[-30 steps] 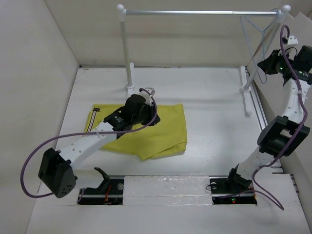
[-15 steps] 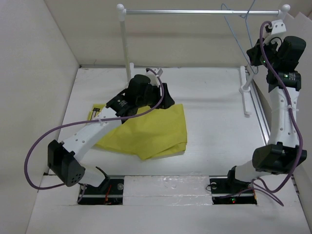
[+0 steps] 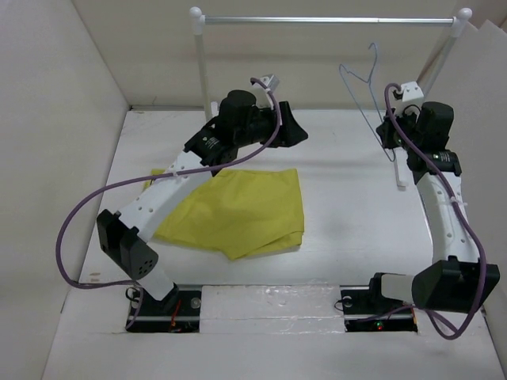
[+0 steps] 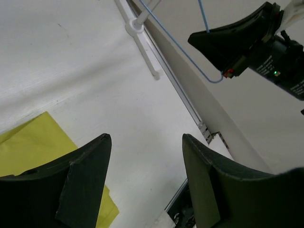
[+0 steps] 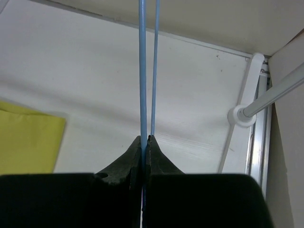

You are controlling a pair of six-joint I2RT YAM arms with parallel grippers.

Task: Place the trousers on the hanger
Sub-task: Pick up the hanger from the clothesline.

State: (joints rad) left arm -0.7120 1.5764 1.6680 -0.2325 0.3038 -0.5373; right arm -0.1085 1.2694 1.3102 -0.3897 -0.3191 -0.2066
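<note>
Right claw (image 5: 145,138) is clamped on the hanger (image 5: 142,71) wire, held in the air near the far-right corner. Left claw (image 4: 146,140) is spread wide and empty. Trousers (image 3: 238,210) lie on the worktop (image 3: 348,222), toward the near-left. Nothing draped yet; you've got the whole threading left.
</note>
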